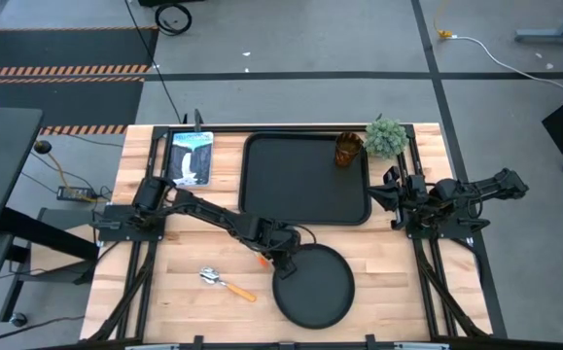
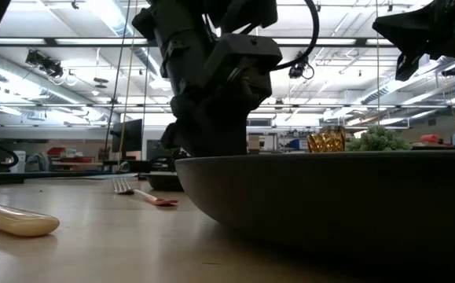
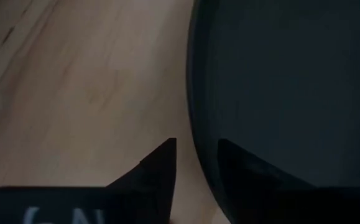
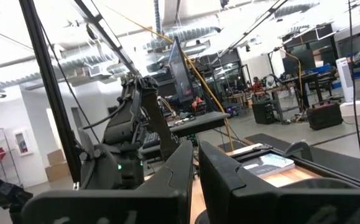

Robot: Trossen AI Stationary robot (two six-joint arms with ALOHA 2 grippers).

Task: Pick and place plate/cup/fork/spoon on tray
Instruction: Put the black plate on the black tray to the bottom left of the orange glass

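Observation:
The round black plate (image 1: 312, 285) lies near the table's front edge, right of centre. My left gripper (image 1: 283, 262) is at its far-left rim and closing on it; it also shows in the left wrist view (image 3: 197, 146). The fork (image 1: 262, 261) lies just left of the gripper, mostly hidden under the arm; the low view shows its tines and orange handle (image 2: 137, 191). The spoon (image 1: 225, 282) lies on the wood farther left. The amber cup (image 1: 347, 151) stands in the far right corner of the black tray (image 1: 262, 209). My right gripper (image 1: 390, 194) is shut and empty at the table's right side. My left gripper has the plate's far-left rim (image 3: 199, 118) between its two fingers, one finger (image 3: 245, 177) over the inside of the plate and the other (image 3: 161, 168) outside it over the wood. The fingers come from above, slanting down. The plate looks level; whether it is off the table I cannot tell.
A small green plant (image 1: 386, 136) stands at the far right corner beside the tray. A picture card (image 1: 190, 157) lies at the far left. Bare wood lies between the tray and the plate.

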